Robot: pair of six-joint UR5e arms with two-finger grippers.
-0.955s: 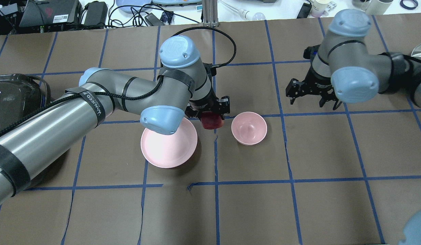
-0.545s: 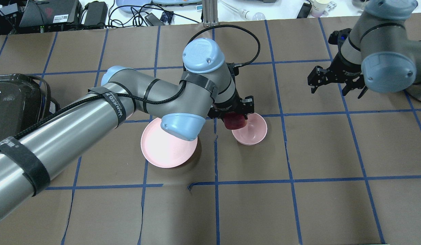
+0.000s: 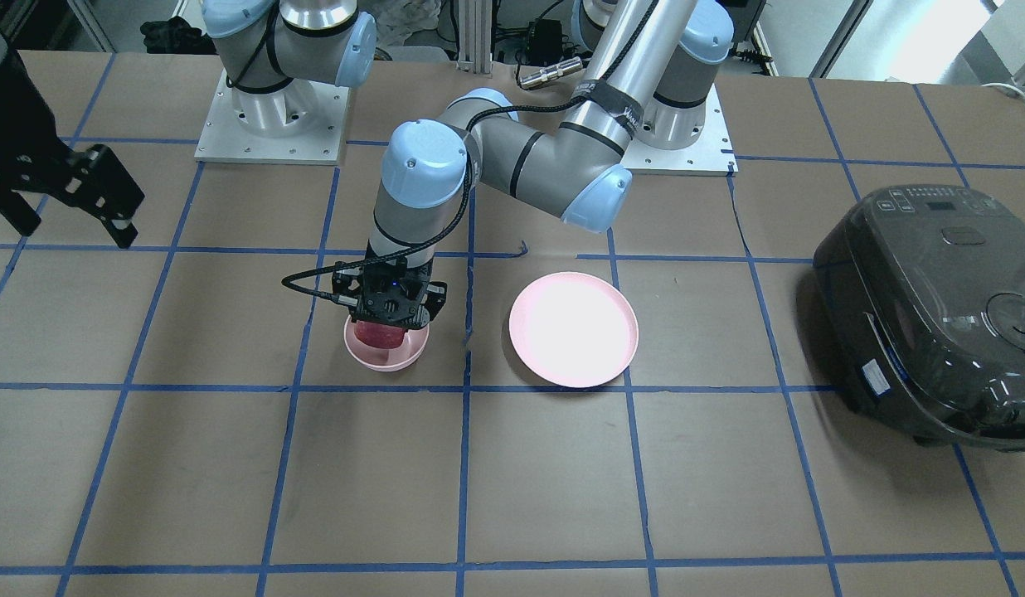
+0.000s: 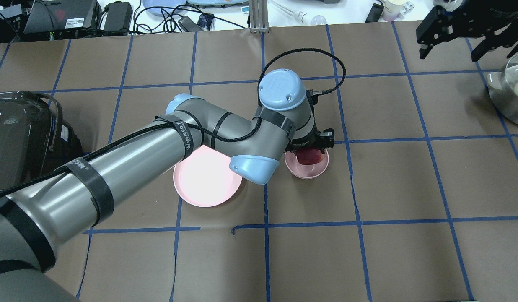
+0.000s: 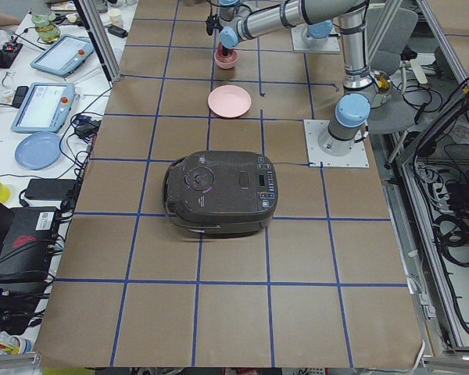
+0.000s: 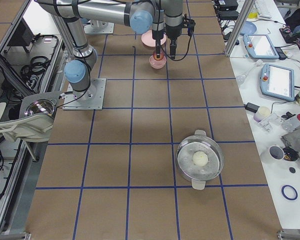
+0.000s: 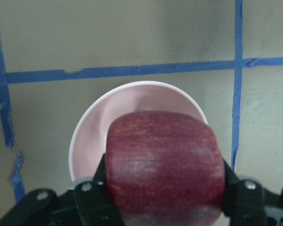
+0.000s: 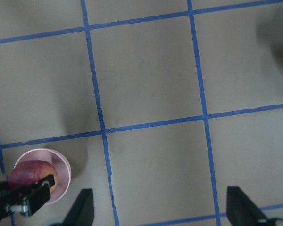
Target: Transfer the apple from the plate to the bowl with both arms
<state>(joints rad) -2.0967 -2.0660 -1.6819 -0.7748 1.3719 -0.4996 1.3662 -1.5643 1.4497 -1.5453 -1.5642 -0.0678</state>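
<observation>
My left gripper (image 4: 309,147) is shut on the dark red apple (image 4: 308,156) and holds it in the mouth of the small pink bowl (image 4: 310,173). The left wrist view shows the apple (image 7: 165,165) between both fingers (image 7: 92,197), over the bowl (image 7: 132,108). In the front view the apple (image 3: 381,335) is held at the bowl's rim. The wide pink plate (image 4: 206,184) is empty, left of the bowl. My right gripper (image 4: 449,50) is open and empty, far back at the right. Its wrist view shows the bowl (image 8: 62,162) and the apple (image 8: 30,173) at lower left.
A dark rice cooker (image 4: 20,130) stands at the table's left edge. A metal pot (image 4: 510,92) with a pale ball in it stands at the right edge. Brown paper with blue tape lines covers the table (image 4: 401,188).
My left arm has carried the apple rightward from beside the plate to over the bowl and lowered it. My right gripper has drawn away to the far right back.
</observation>
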